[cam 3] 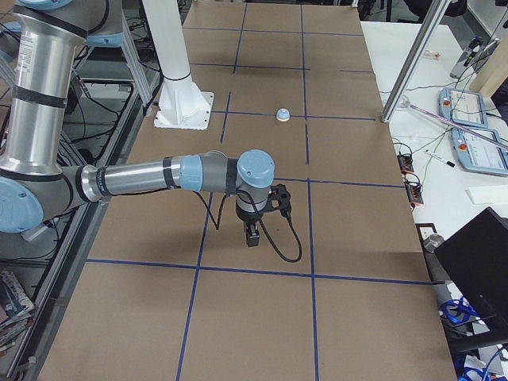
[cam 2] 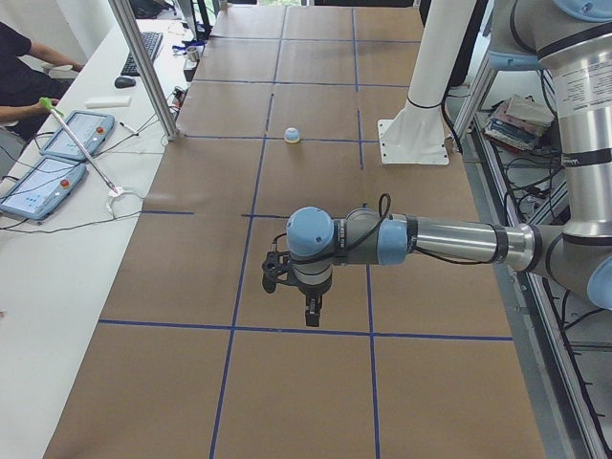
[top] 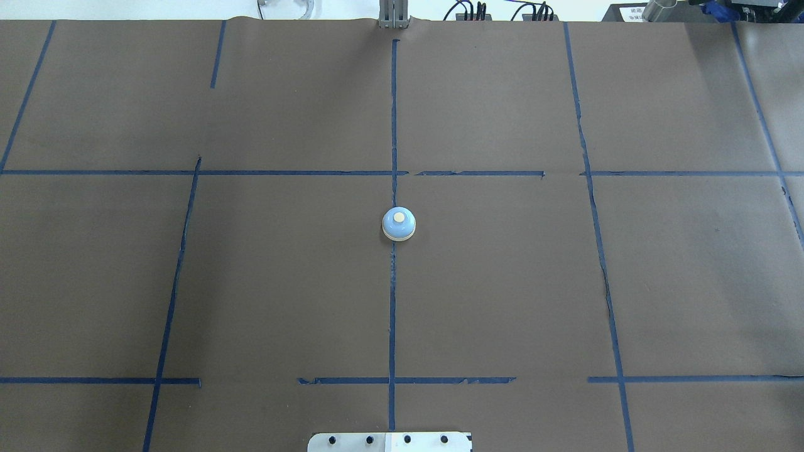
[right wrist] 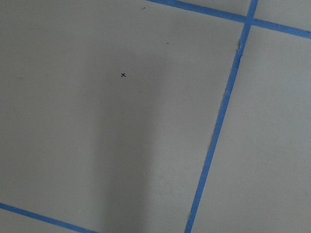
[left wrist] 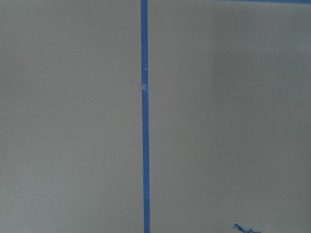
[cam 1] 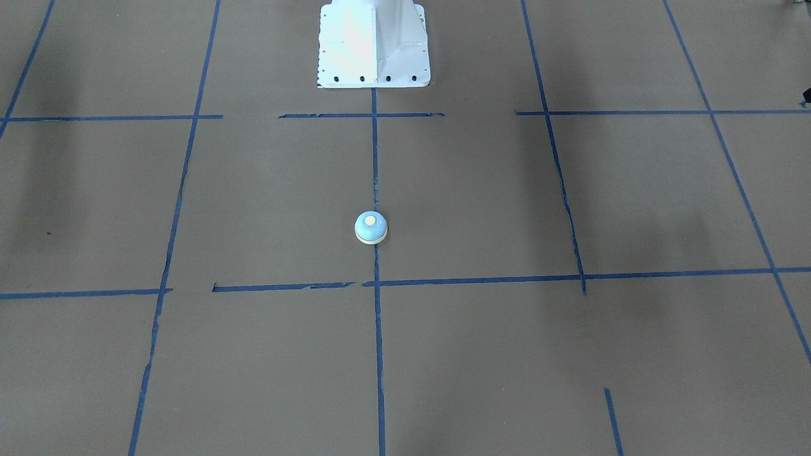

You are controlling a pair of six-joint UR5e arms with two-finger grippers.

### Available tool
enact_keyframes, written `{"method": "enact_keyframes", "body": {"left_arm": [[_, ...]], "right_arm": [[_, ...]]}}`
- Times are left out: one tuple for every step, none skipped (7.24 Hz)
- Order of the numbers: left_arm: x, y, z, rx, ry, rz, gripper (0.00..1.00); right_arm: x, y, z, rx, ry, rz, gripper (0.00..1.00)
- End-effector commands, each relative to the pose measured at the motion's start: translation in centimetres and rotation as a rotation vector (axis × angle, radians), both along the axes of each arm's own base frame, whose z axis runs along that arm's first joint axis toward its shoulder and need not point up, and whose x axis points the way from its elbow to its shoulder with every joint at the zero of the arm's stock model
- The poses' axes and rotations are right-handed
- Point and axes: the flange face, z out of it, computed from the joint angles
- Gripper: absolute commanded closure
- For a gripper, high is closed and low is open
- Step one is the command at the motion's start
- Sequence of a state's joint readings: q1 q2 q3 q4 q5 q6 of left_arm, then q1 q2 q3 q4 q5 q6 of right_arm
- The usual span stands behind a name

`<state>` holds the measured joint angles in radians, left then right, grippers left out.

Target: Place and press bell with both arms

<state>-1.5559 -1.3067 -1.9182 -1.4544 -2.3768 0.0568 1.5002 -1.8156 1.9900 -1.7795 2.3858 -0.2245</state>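
The light-blue bell [cam 1: 370,227] with its cream button stands upright on the centre tape line of the brown table, also seen in the overhead view [top: 399,223] and small in both side views [cam 2: 293,135] [cam 3: 282,115]. Neither arm shows in the overhead or front-facing views. My left gripper [cam 2: 311,311] hangs above the table far from the bell, seen only in the exterior left view. My right gripper [cam 3: 252,236] hangs likewise in the exterior right view. I cannot tell whether either is open or shut. The wrist views show only paper and blue tape.
The white pedestal [cam 1: 374,44] stands behind the bell on the robot's side. A metal post [cam 2: 143,67] stands at the table's far edge, beside a white bench with tablets [cam 2: 57,163]. A seated person [cam 2: 19,67] is at that bench.
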Motion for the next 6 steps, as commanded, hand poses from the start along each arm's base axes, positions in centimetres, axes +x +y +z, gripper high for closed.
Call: {"method": "enact_keyframes", "body": {"left_arm": [[-0.07,-0.04,-0.32,0.009,-0.013,0.001,0.0],[-0.07,-0.12,-0.53,0.013,-0.013,0.001,0.0],[-0.03,-0.06,-0.67,0.015,-0.007,0.001,0.0],[-0.14,0.13,-0.88,0.018,-0.005,-0.002,0.0],[-0.19,0.15,-1.0,0.018,-0.005,-0.004,0.0],[-0.1,0.0,-1.1,0.021,-0.008,-0.001,0.0]], "right_arm": [[-0.03,-0.16,-0.22,0.006,-0.003,-0.001,0.0],[-0.04,-0.48,-0.14,0.006,-0.002,-0.001,0.0],[-0.04,-0.35,-0.16,0.003,-0.003,0.0,0.0],[-0.06,-0.28,-0.2,0.002,-0.006,0.002,0.0],[-0.05,-0.15,0.14,-0.005,-0.005,0.001,0.0],[-0.07,-0.09,0.1,-0.005,-0.008,0.001,0.0]]}}
